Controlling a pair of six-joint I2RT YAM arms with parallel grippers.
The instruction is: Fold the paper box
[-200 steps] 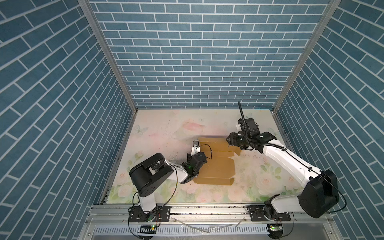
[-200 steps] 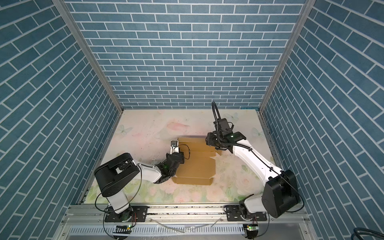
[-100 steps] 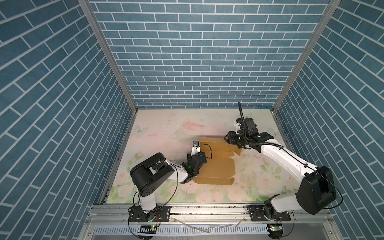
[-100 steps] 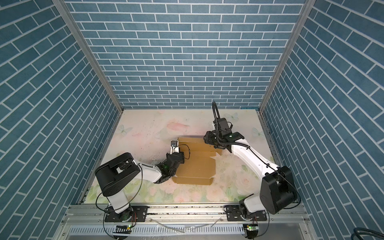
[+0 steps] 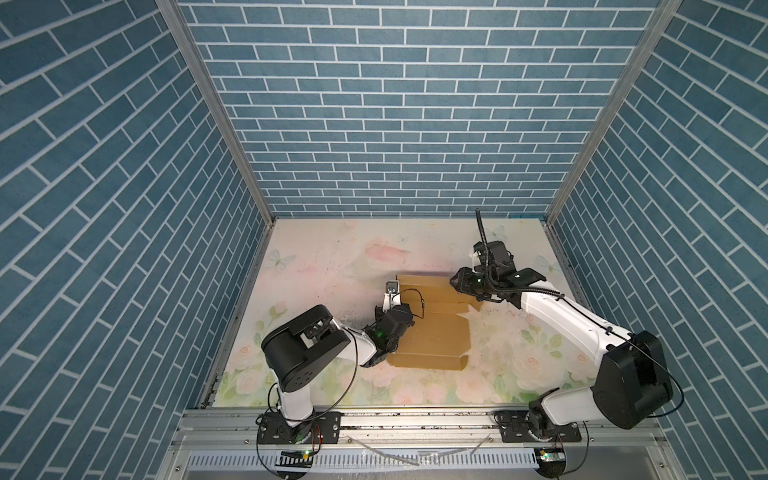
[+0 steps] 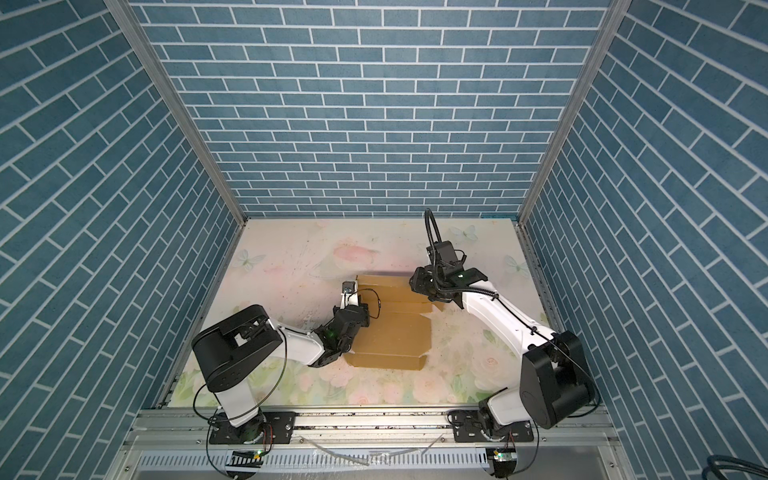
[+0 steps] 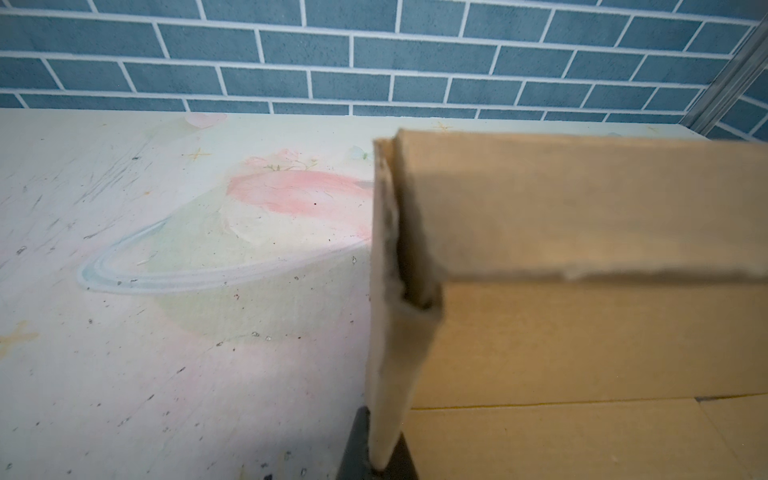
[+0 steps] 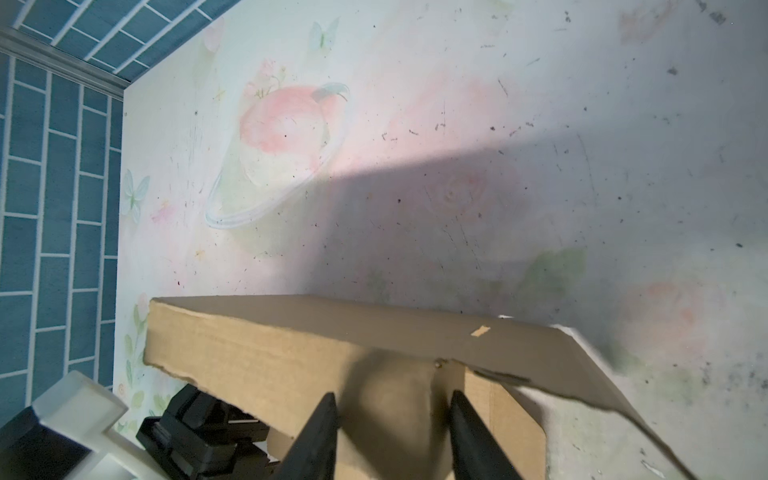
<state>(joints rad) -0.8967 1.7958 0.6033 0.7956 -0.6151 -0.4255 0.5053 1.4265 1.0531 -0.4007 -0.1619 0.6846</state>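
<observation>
On the floral table (image 5: 328, 266), near its middle and between the two arms, the paper box (image 5: 432, 336) is seen in both top views as a brown sheet only partly formed. Its rear panel and left side wall are raised, while the broad middle panel lies flat and loose tabs show along the right side, so the right wall, the front and the closing of the lid are judged to be left. The left gripper (image 5: 397, 307) is set at the box's left edge and the right gripper (image 5: 460, 285) at its rear right corner. In the left wrist view, the left gripper (image 7: 380, 455) is shown clamped on the upright side wall, whose thin edge is pinched between the dark fingers (image 7: 353, 444); the rear panel is seen standing against that wall at the corner. In the right wrist view, the right gripper (image 8: 392, 399) is shown with its jaws apart at the rear panel, cardboard lying between and beyond them, and no firm hold can be made out. Against the frames of a second ago, the right gripper is found shifted slightly leftward along the rear panel, whereas the left gripper and the box are unchanged in place.
</observation>
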